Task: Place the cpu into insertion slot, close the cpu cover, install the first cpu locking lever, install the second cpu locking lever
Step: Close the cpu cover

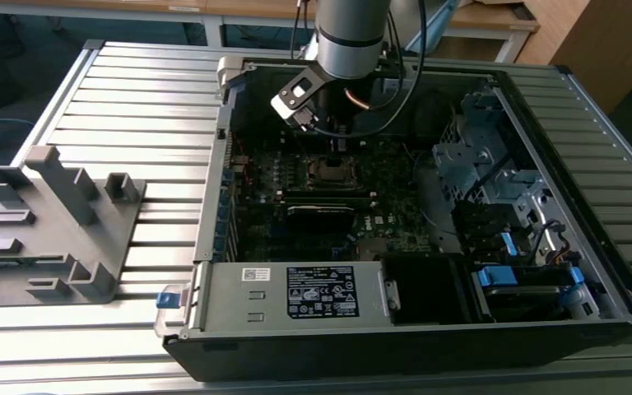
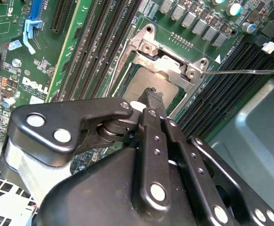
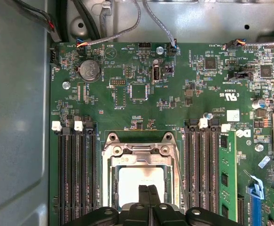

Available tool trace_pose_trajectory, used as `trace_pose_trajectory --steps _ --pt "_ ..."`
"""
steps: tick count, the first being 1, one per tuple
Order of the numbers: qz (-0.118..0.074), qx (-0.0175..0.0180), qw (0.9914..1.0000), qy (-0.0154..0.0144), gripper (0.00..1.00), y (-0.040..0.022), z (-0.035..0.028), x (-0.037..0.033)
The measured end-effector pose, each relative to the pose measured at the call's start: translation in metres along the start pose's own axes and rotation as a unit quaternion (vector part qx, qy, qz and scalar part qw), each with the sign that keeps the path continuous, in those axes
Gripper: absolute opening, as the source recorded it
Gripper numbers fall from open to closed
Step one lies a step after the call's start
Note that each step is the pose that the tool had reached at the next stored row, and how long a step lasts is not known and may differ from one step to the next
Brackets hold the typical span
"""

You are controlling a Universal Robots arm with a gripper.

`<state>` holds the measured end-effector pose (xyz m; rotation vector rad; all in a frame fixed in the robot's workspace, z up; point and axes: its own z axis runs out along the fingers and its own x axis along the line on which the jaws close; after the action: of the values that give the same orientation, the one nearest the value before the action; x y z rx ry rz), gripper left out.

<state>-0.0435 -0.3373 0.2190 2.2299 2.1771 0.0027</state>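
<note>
Motherboard [image 1: 294, 177] is seen lying flat in the open computer case [image 1: 211, 206], which is set on a slatted table [image 1: 151, 99] in the exterior view. Within the case a silver power supply [image 1: 294, 292] is housed at 6 o'clock of the socket [image 1: 331, 170] and a metal drive cage [image 1: 492, 164] at 3 o'clock. The cpu [image 3: 129, 183] is seated in the socket, and the cpu cover [image 3: 109, 169] is laid down around it, the grey top being shown through its window in both wrist views. The gripper [image 3: 144, 190] is poised over the cpu with its fingers pressed together and nothing between them; whether the chip is touched cannot be told. A green memory module [image 3: 227, 174] is seated in one slot beside the socket. A grey fixture [image 1: 53, 222] is placed on the table at 9 o'clock of the case.
</note>
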Motion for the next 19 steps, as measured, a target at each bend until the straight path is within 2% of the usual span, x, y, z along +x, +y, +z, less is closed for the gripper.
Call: trace_pose_trajectory --steps 7,11,15,19 --pt "-0.003 0.0 1.0 0.0001 0.11 -0.0001 0.0 0.0" --pt "-0.028 -0.0005 0.99962 0.0006 0.11 -0.0001 0.0001 0.0" --pt "-0.063 -0.001 0.99802 0.0012 0.11 -0.0001 0.0 0.0" --pt "-0.099 -0.0016 0.99505 0.0019 0.11 -0.0001 0.0001 0.0"
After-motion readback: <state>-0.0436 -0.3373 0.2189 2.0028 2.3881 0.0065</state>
